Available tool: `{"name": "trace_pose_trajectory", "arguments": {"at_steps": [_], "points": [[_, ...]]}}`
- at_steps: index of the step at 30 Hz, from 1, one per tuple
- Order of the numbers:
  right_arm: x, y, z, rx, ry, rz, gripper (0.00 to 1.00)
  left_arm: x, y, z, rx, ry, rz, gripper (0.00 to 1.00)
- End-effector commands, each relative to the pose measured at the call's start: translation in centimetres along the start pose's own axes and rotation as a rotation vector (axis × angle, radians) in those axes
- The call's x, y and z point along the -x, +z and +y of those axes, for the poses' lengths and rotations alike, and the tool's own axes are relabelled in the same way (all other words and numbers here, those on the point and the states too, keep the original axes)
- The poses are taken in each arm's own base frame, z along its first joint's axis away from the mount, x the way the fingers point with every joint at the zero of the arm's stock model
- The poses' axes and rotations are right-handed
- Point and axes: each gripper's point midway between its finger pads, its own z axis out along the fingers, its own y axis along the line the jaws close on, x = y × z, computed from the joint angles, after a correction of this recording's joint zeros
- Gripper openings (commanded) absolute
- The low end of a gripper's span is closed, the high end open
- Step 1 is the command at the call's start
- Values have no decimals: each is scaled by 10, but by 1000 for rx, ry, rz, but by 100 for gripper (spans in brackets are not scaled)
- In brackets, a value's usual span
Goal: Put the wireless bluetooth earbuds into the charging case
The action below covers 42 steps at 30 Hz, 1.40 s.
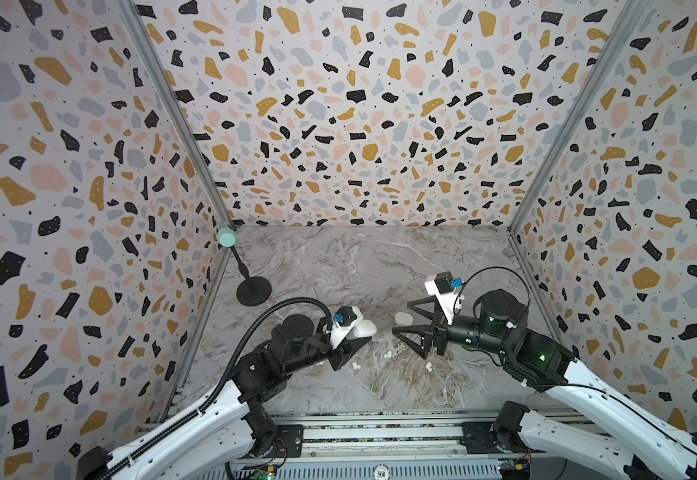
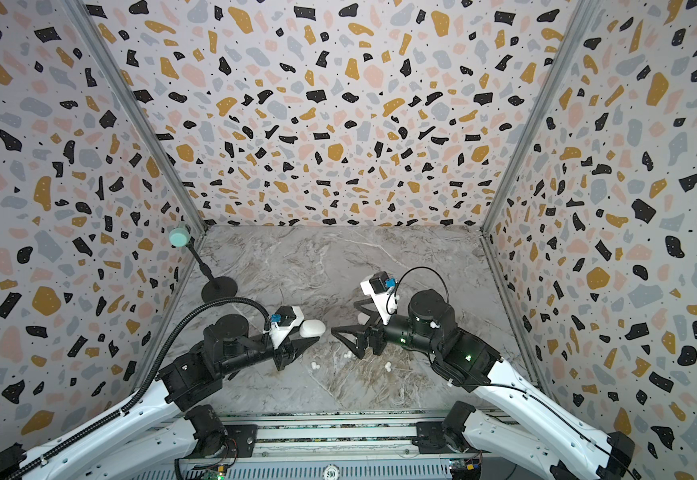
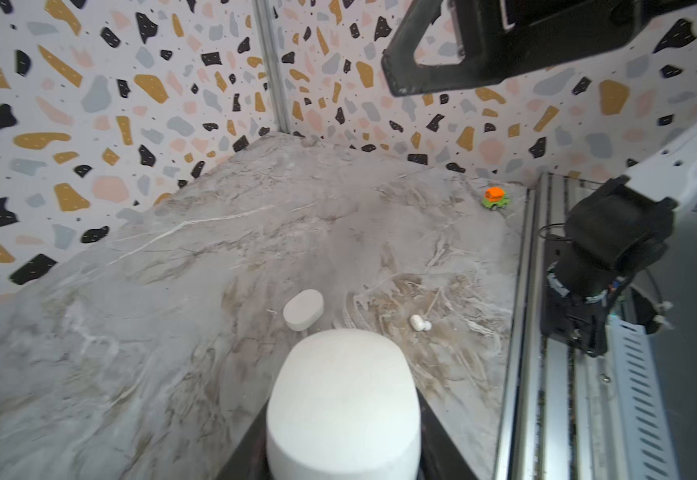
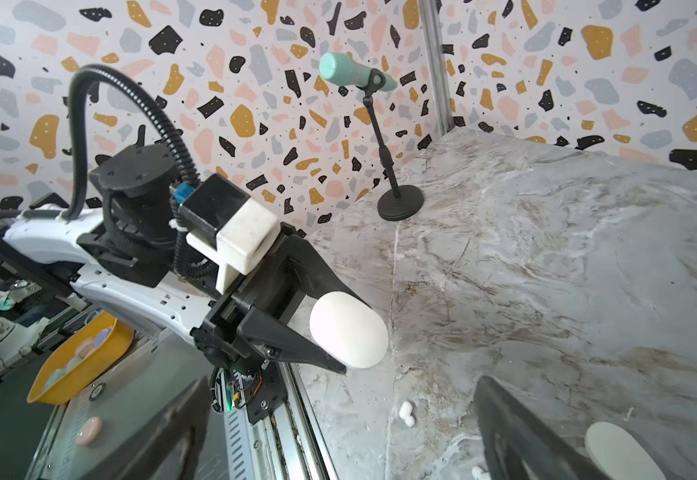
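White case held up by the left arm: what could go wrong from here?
The smooth, rounded case sticks out past the left jaws' tips, so it might slip. The earbuds lie loose on the table near both arms; a low sweep could scatter them. The right jaws stand wide open close to the left ones, so they might bump.
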Motion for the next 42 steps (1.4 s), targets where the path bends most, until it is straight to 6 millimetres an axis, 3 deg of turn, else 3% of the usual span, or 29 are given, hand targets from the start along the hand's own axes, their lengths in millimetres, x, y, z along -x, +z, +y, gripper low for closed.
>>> {"name": "trace_pose_trajectory", "arguments": {"at_steps": [1, 4, 15, 29, 42], "points": [[-12, 3, 11, 81, -83, 30, 99, 5, -3, -31, -178, -99, 10, 0], [-25, 6, 14, 110, -105, 59, 99, -5, -4, -42, -246, -101, 20, 0], [-55, 27, 19, 115, -160, 147, 99, -1, -14, -47, -258, -60, -58, 0], [-71, 37, 17, 103, -172, 188, 100, 3, -20, -53, -288, -32, -78, 0], [-71, 42, 4, 32, -168, 183, 100, 3, -21, -56, -304, -26, -80, 0]]}}
